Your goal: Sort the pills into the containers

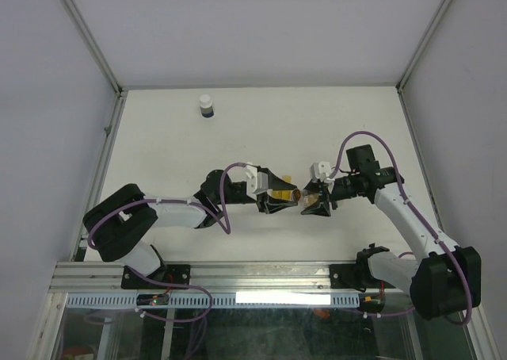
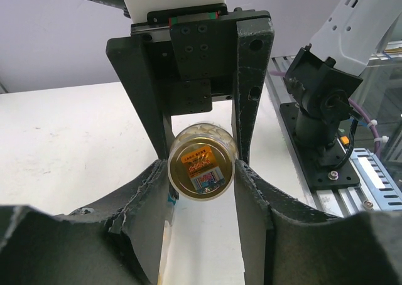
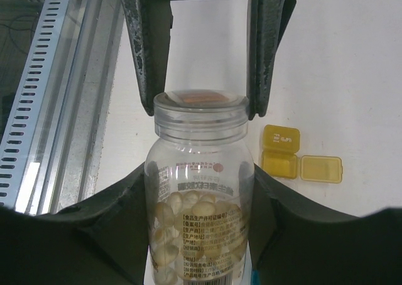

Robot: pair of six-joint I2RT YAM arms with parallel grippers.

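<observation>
A clear pill bottle (image 3: 200,191) holding pale oval pills (image 3: 188,217) lies level above the table, with my right gripper (image 3: 200,200) shut on its body. Its gold cap (image 2: 201,170) faces my left gripper (image 2: 201,178), whose fingers (image 3: 151,59) are closing on the cap from both sides. From above, the two grippers meet nose to nose, left (image 1: 287,195) and right (image 1: 309,199), with the bottle (image 1: 298,194) between them. A small yellow container (image 3: 280,154) sits open on the table beside the bottle, its lid (image 3: 321,169) lying flat. The other containers are hidden.
A small white bottle with a dark blue band (image 1: 206,106) stands at the far left of the table. White walls enclose the table (image 1: 317,122) on three sides. A metal rail (image 1: 238,277) and the arm bases run along the near edge.
</observation>
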